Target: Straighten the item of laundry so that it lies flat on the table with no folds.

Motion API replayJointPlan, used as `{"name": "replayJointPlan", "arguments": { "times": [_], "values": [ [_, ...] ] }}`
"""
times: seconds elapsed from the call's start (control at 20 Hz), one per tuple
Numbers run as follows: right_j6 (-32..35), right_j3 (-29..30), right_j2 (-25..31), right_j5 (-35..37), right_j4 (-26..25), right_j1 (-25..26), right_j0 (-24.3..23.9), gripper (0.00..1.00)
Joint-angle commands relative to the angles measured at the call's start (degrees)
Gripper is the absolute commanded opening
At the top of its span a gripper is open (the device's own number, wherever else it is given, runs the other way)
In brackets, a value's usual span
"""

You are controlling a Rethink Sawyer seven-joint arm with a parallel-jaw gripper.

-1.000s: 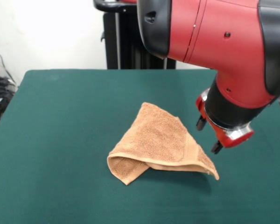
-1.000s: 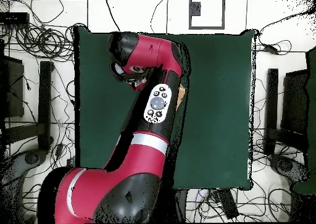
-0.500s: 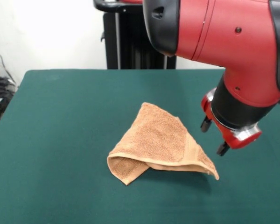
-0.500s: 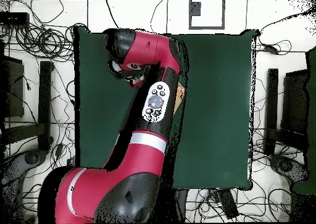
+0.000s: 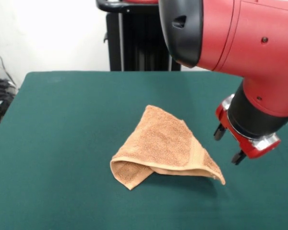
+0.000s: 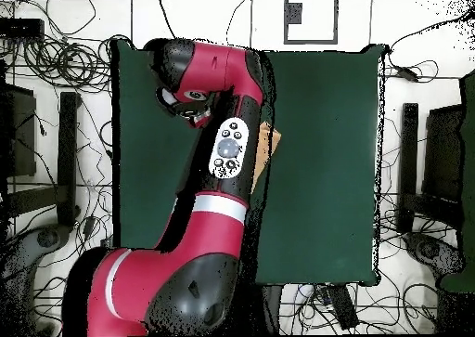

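The small orange-tan terry-cloth towel (image 5: pixel 165 148) lies near the middle of the large table with the dark green felt-like top (image 5: pixel 62 143), and it is not flat. It is folded over on itself into a rough triangle: one corner points away toward the table's far side, a second runs out to a thin tip at the front right, and the third, at the front left, is a rounded, doubled-up bulge where the cloth turns under. A paler woven band runs along the right-hand hem, down toward the thin tip. The lower edge between the bulge and the tip stands slightly off the felt and throws a shadow beneath it.

In the overhead view only a small sliver of the towel (image 6: pixel 270 140) shows beside my arm; the rest is hidden beneath it.

My pincer (image 5: pixel 229 143) hangs to the right of the towel in the front view, just beside the banded hem and clear of it; nothing is in contact with the cloth. It is empty. Two short black fingertips (image 5: pixel 219 131) show below the red and silver wrist collar, set apart with an open gap between them, so I record it as spread, holding nothing. The pincer points down and slightly toward the towel.

My red and black arm (image 5: pixel 240 33) fills the upper right of the front view. From overhead it crosses the table's left-hand part.
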Motion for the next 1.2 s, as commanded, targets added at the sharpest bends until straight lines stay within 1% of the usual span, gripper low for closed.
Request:
{"name": "replayJointPlan", "arguments": {
  "times": [0.05,0.3,0.6,1.2],
  "values": [
    [18.4,-0.4,1.0,5.1,2.0,1.4,-0.9,1.0],
    [18.7,-1.0,1.0,4.7,2.0,2.0,-1.0,1.0],
    [19.2,-4.1,0.1,7.6,2.3,2.9,-1.7,1.0],
    [19.9,-7.7,-0.5,9.3,3.2,4.6,-3.3,1.0]
  ]
}}
